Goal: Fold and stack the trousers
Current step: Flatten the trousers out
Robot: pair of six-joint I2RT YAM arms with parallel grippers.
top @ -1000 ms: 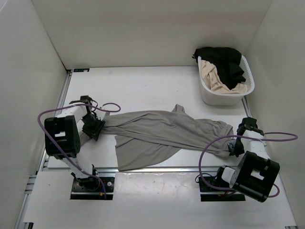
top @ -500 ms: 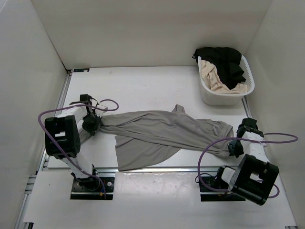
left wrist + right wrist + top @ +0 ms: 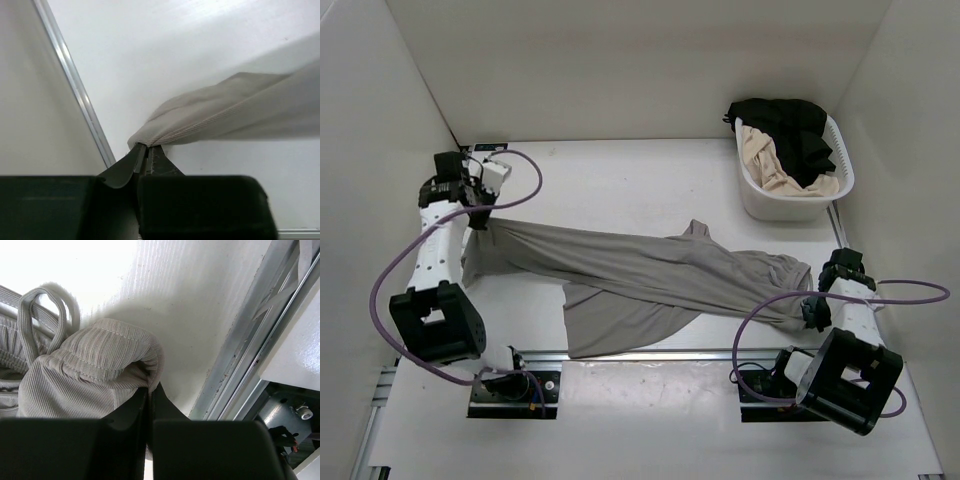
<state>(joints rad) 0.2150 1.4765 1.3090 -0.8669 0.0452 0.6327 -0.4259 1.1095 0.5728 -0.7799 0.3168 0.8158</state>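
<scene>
The trousers (image 3: 650, 275) are laid lengthwise across the middle of the table (image 3: 620, 180), drawn out between the two arms. One leg is pulled taut toward the far left corner. The other leg lies slack and doubled toward the near edge.

The left gripper (image 3: 477, 214) is closed fully on the end of the taut leg, and the fabric is seen pinched between its jaws in the left wrist view. The right gripper (image 3: 811, 311) is likewise closed, clamped on the ribbed waistband beside a drawstring loop, near the right rail.

A white basket (image 3: 785, 205) is placed at the far right, well apart from the trousers. A beige garment (image 3: 770, 160) and a black garment (image 3: 790, 125) are held in it.

Progress is judged to be early. The garment is gripped at both ends and stretched, but no fold is made. The slack leg is yet to be straightened, and folding and stacking remain to be done.
</scene>
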